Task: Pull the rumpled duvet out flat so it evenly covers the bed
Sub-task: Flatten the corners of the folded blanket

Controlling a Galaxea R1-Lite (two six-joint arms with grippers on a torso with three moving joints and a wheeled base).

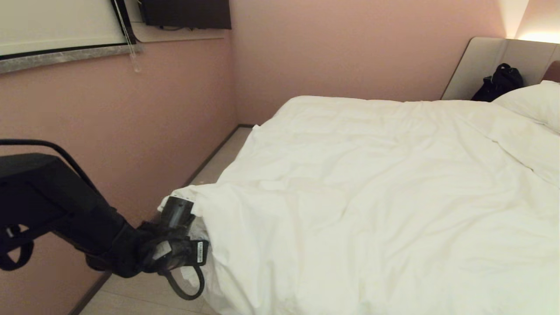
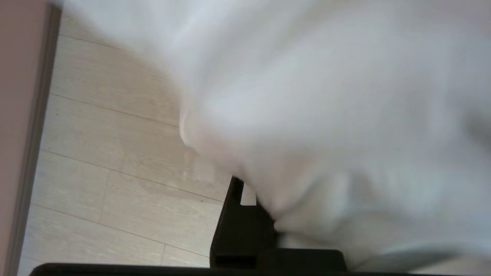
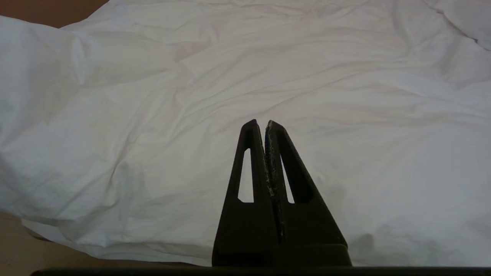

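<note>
The white puffy duvet (image 1: 372,183) lies spread and wrinkled over the bed, covering the mattress as far as the pillow. My left gripper (image 1: 186,210) holds the duvet's near left corner at the foot of the bed, shut on the cloth. In the left wrist view the duvet (image 2: 326,115) drapes over the gripper (image 2: 264,214); one black finger (image 2: 234,222) shows and the other is buried in fabric. My right gripper (image 3: 264,124) hovers shut and empty over the duvet (image 3: 153,115); it is outside the head view.
A pink wall (image 1: 109,131) runs close along the bed's left side, leaving a narrow strip of pale wood floor (image 1: 144,293). A white pillow (image 1: 536,103) and a black bag (image 1: 498,83) lie by the beige headboard (image 1: 485,65). A window blind (image 1: 57,22) hangs at upper left.
</note>
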